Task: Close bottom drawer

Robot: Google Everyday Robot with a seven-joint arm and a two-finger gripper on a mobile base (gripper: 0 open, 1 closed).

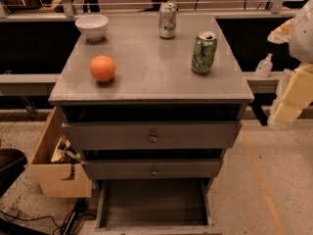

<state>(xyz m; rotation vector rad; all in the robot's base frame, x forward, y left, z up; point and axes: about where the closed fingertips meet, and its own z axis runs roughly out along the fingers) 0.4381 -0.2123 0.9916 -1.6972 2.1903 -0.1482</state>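
The grey cabinet stands in the middle of the camera view with three drawers. The bottom drawer, the lowest and narrowest, is pulled far out toward me, and its plain grey tray looks empty. Its low front panel lies at the bottom edge of the view; its knob is out of view. The mid-width drawer and the widest drawer above it each stick out a little. My gripper, cream-coloured, hangs at the far right, level with the cabinet top and well apart from the drawers.
On the cabinet top stand an orange, a white bowl, a green can and a second can. A cardboard box with items sits on the floor at the left, cables beside it. A small bottle stands on the right ledge.
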